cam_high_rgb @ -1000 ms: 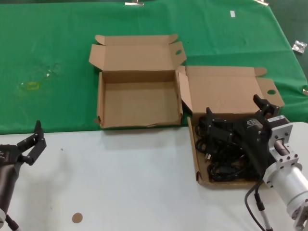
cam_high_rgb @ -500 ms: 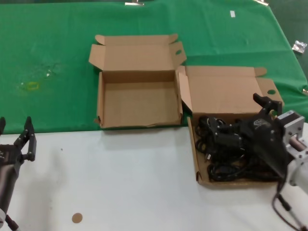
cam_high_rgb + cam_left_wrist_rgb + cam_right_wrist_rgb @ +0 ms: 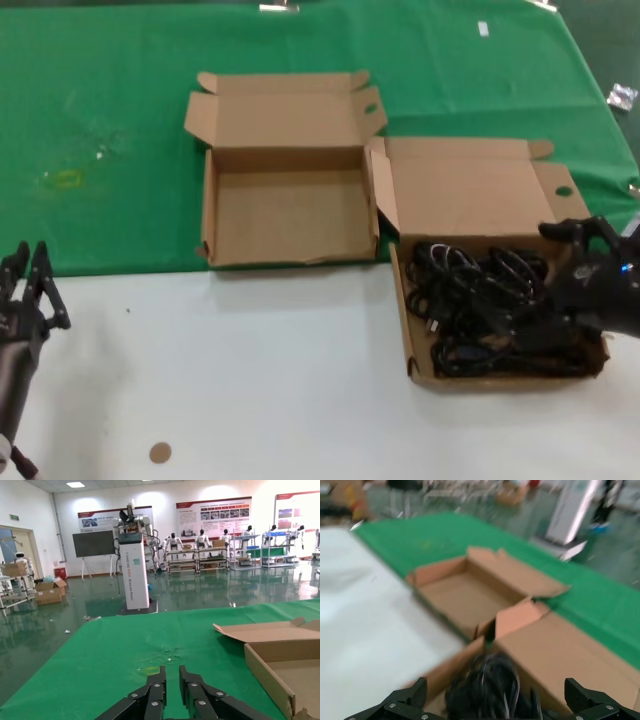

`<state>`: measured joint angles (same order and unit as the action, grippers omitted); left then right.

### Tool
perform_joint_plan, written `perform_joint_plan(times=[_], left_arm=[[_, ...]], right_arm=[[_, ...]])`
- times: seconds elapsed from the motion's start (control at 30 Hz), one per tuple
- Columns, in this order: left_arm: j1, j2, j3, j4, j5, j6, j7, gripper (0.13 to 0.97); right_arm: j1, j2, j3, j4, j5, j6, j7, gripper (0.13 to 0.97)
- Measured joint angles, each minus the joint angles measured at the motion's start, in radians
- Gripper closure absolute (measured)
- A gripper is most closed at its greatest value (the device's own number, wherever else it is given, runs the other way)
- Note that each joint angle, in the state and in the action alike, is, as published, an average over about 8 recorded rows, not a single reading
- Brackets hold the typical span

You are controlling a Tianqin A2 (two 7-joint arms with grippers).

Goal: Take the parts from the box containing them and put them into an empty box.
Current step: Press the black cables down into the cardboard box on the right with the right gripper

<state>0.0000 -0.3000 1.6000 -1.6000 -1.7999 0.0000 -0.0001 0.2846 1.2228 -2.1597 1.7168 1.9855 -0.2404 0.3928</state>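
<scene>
black cords (image 3: 490, 310) sit heaped in your right box (image 3: 405, 300); right gripper (image 3: 495, 702) hangs spread wide beside them for reach, left gripper (image 3: 171, 692) parked, still closing.

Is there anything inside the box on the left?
No, the left box shows only its bare cardboard floor in the head view, while the black cords all lie in the right box.

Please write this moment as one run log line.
right end effector: open, at square cardboard box | black power cords: inside | left end effector: closing, idle | wide cardboard box: empty
</scene>
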Motion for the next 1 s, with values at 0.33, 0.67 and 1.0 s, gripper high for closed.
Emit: perform_joint_plan(times=[0.33, 0.67, 1.0], left_arm=[[0.0, 0.0, 0.0, 0.0, 0.0, 0.0, 0.0, 0.922], [0.0, 0.0, 0.0, 0.0, 0.0, 0.0, 0.0, 0.945], [0.0, 0.0, 0.0, 0.0, 0.0, 0.0, 0.0, 0.945]], right_arm=[[0.134, 0.016, 0.035, -0.087, -0.203, -0.386, 0.1, 0.129], [0.201, -0.115, 0.076, -0.213, -0.328, -0.557, 0.042, 0.129], [0.239, -0.222, 0.113, -0.313, -0.403, -0.605, -0.002, 0.162]])
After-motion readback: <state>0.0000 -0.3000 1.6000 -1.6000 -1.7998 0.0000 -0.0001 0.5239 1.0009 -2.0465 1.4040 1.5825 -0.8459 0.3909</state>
